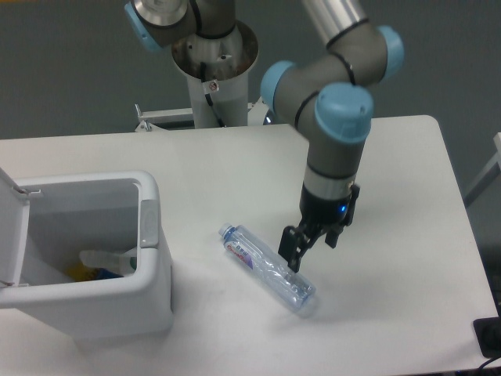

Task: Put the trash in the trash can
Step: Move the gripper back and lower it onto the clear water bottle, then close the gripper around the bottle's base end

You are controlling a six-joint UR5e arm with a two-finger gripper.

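On the white table (391, 313) the crushed bottle (266, 267) lies flat, well apart from the open trash can (149, 290), so the gripper (301, 249) hangs up beside its base end with jaws parted, holding nothing, apparently for grasping.

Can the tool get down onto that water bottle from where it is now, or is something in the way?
Probably yes. The tool hangs up beside the water bottle, which lies alone on the table. Nothing sits between them, and the trash can stands well to the side.
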